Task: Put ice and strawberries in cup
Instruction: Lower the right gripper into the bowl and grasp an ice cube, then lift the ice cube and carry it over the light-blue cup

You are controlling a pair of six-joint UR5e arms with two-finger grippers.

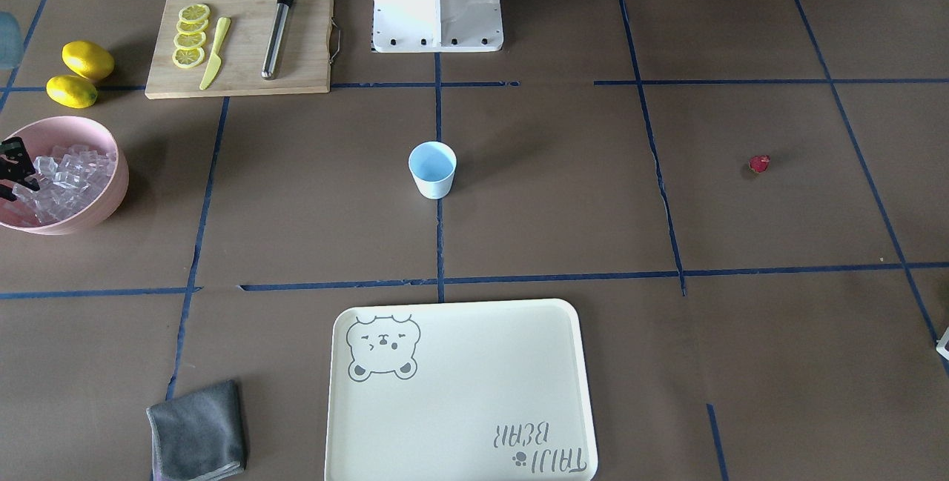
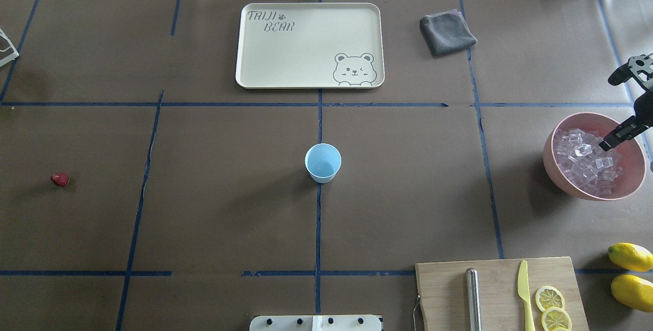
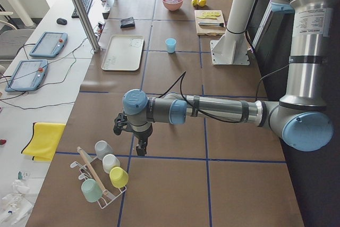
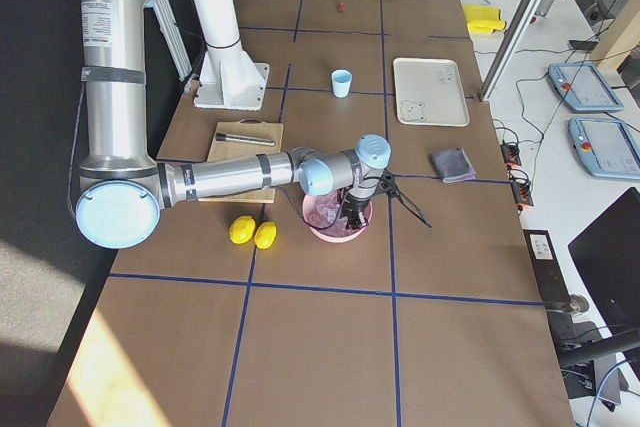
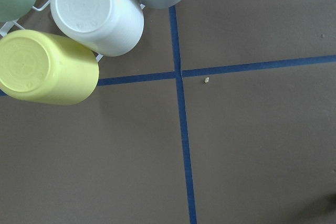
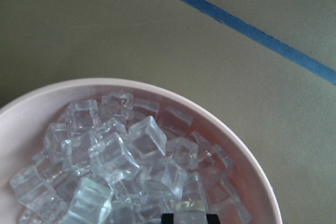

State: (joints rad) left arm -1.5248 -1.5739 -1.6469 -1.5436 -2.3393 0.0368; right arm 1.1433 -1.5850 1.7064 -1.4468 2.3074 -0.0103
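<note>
1. R gripper point(image 2: 612, 139) is dipping into the pink bowl point(image 2: 556, 170) at the table's right edge, tips down among the cubes. Wrist view is showing two dark tips close together w/ clear ice between them. Whether they're actually clamping a cube, can't tell.
2. L gripper point(image 3: 133, 137) is hanging over bare table at the far-left end, just beside a rack of upturned mugs point(image 3: 103, 176). Only the side view is catching it, so open vs closed: can't tell.
3. Pink bowl is sitting upright, piled w/ cubes, well to the right of the cup.
4. Cup point(image 2: 323, 162) is standing upright at table centre, mouth up and looking empty, so nothing is delivered yet. It's prob. light and tippy, so drops should be going in from above the mouth w/o touching the rim.
5. Ice point(image 2: 586, 160) is lying heaped in the bowl, many alike. Judging by looks, it's hard, light and v. slick, so a corner pinch is likely squirting a cube out sideways. Best hold is one top cube, taken across two flat opposite faces, w/ neighbours not wedging in.
6. Strawberry point(image 2: 60, 179) is lying alone on the table far left, well apart from the cup and nearer the L arm's side. It's tiny, low and prob. softish. Gentle pinch across its widest part, tips nearly brushing the table, approx. straight down.
</note>
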